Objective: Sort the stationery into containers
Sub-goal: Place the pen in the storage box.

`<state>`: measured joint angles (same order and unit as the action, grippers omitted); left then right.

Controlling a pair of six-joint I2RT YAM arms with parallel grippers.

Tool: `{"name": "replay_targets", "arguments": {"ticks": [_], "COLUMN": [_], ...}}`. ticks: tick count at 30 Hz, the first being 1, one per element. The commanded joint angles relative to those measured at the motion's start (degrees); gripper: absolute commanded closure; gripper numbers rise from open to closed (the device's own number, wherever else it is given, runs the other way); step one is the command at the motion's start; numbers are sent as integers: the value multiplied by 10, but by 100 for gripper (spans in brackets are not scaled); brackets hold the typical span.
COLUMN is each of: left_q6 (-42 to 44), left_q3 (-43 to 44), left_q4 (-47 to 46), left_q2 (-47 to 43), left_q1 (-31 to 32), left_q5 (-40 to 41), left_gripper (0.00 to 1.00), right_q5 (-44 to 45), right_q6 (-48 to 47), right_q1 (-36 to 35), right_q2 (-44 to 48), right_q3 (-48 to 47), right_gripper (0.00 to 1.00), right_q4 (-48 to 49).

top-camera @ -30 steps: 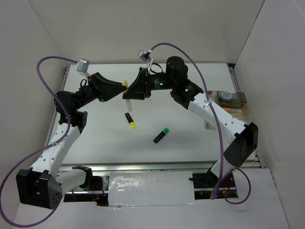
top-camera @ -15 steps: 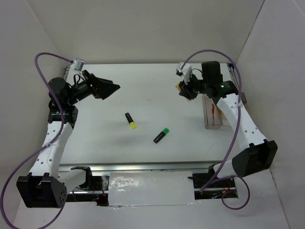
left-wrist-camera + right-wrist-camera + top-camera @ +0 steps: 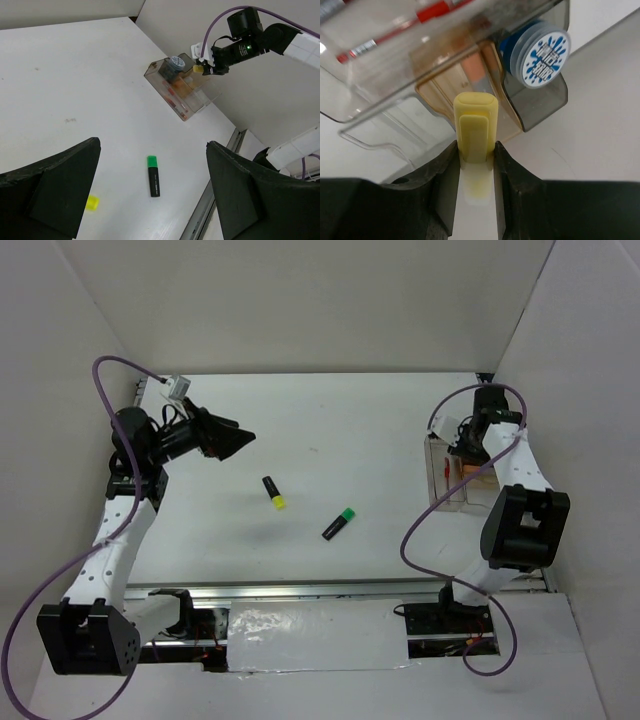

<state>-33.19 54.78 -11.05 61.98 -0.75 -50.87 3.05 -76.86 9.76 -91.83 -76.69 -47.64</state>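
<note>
My right gripper [image 3: 475, 150] is shut on a pale yellow stick [image 3: 475, 122] and holds it just above the smoky clear organiser [image 3: 380, 75] at the table's right side [image 3: 440, 496]. A blue-topped round tub [image 3: 545, 56] and a thin red pen [image 3: 434, 11] lie in the organiser. My left gripper [image 3: 232, 439] hangs open and empty over the left of the table. A black highlighter with a yellow cap [image 3: 273, 492] and one with a green cap [image 3: 339, 523] lie loose on the white table. The left wrist view shows the green-capped highlighter [image 3: 154, 176] below my open left gripper [image 3: 152, 150].
White walls close in the table at the back and on both sides. A metal rail [image 3: 300, 590] runs along the near edge. The right arm's purple cable [image 3: 420, 530] loops over the table beside the organiser.
The two grippers met at the table's middle on the pale yellow stick. The left gripper opened and drew back left. The right arm swung the stick over to the organiser.
</note>
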Motion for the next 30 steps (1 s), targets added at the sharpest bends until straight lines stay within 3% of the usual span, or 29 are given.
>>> {"name": "replay_targets", "arguments": {"ticks": [1,6,19,30], "left_q6": [14,22,8,16], "left_q3": [-1,3,1,-1], "left_q4": [-33,-22,-38,-37], "left_q2": [-4,2,10,6], "left_q1": [3,3,3,2], "left_q5": [-14,-18,-18,-20], "left_gripper": [1,1,1,1], "right_q5": [65,98,173,200], "right_q6": [-94,-140,-117,-88], "right_q1": [13,21,-8,-20], "right_q2": [-19,-49,-92,-99], "right_q3": [-14,-12,-22,-5], "right_gripper": [93,93,84,56], "right_q4": [3,27,12,61]}}
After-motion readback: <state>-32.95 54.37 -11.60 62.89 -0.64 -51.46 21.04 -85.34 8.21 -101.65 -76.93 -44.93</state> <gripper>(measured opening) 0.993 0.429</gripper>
